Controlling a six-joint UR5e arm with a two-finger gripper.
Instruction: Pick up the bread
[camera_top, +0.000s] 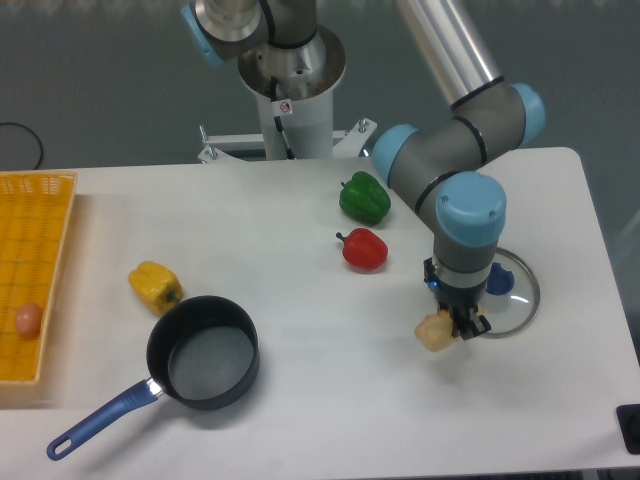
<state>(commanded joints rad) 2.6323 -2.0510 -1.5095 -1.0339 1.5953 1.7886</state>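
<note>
The bread (434, 333) is a small pale tan loaf at the right of the white table, just left of a glass lid. My gripper (464, 325) points straight down from the arm's wrist, and its dark fingers are closed on the loaf's right end. Most of the loaf sticks out to the left of the fingers. I cannot tell whether the loaf rests on the table or hangs just above it. The loaf's scored top is hidden from this view.
A glass lid (528, 300) with a blue knob lies right of the gripper. A red pepper (365, 249) and a green pepper (364, 198) sit behind it. A yellow pepper (155, 285), a dark pot (203, 352) with a blue handle, and a yellow basket (35, 270) are at the left.
</note>
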